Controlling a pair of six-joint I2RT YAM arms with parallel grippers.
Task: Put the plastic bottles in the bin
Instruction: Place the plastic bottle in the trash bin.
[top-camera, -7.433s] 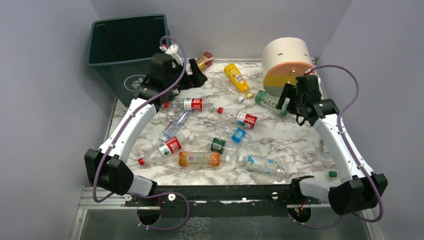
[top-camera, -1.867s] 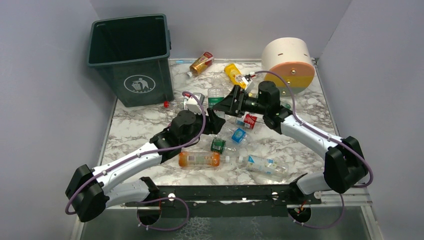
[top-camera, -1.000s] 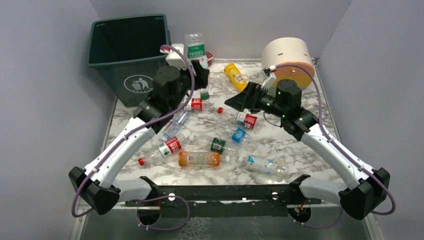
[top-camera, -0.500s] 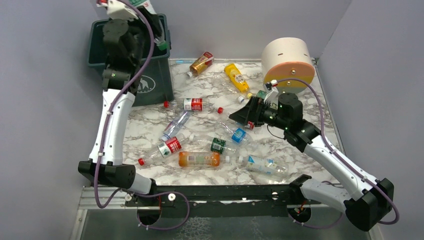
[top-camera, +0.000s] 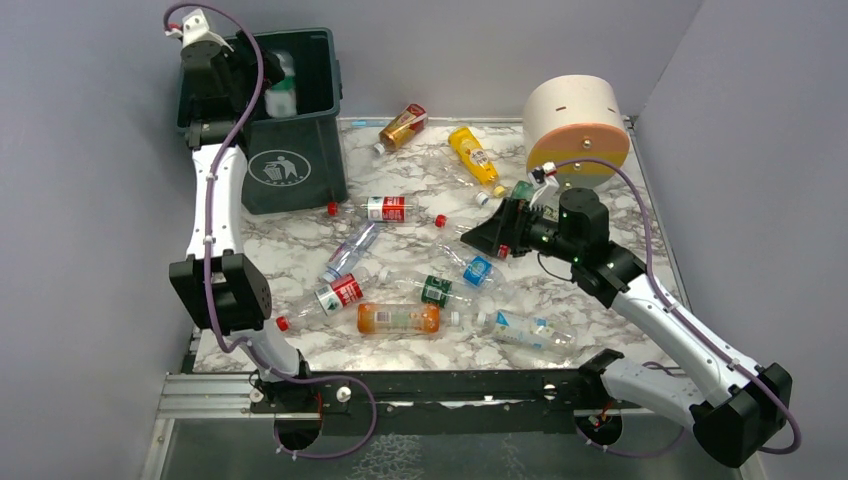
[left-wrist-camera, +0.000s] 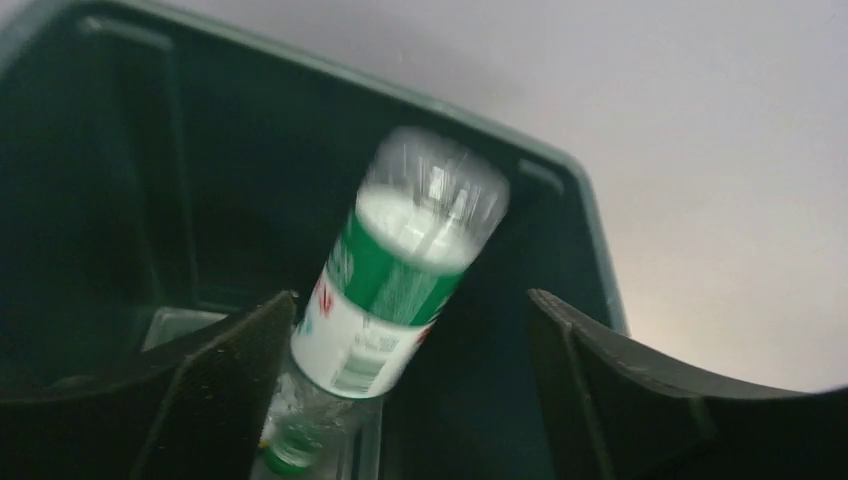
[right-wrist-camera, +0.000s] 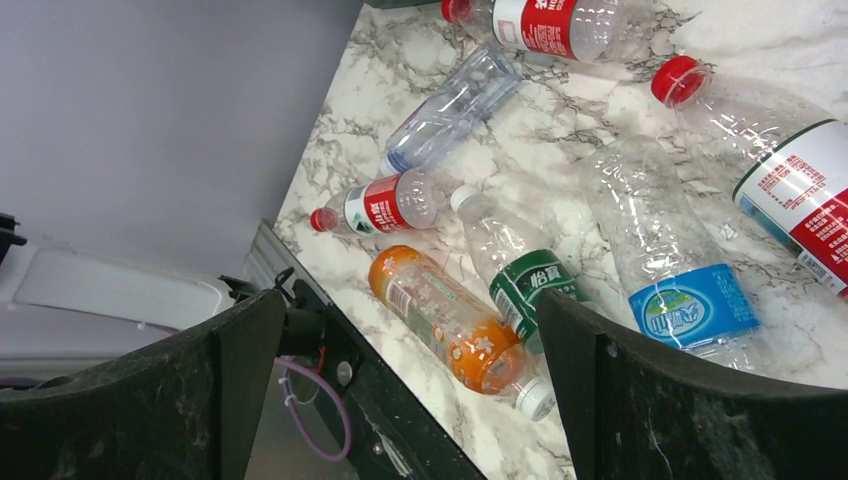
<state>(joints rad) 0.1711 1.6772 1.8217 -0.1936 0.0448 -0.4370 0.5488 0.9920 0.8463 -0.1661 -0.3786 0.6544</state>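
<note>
Top view: the left gripper (top-camera: 262, 72) hangs over the bin (top-camera: 300, 165), with a green-label bottle (top-camera: 281, 90) in the bin's mouth. The right gripper (top-camera: 483, 240) hovers above loose bottles (top-camera: 398, 318) on the table (top-camera: 290, 255).
Left wrist: jaws apart; the blurred bottle sits between them, cap down, ungripped.
Right wrist: jaws wide, empty.

Robot lab test cell, not a home or shop. Plain grey walls (top-camera: 80, 200) box in marble-pattern tabletop (top-camera: 290, 255) on three sides. Left arm (top-camera: 212, 200), right arm (top-camera: 660, 320) bolted to metal rail (top-camera: 450, 385) at near edge. Plastic bottles (top-camera: 398, 318) strewn beside bin (top-camera: 290, 165).
</note>
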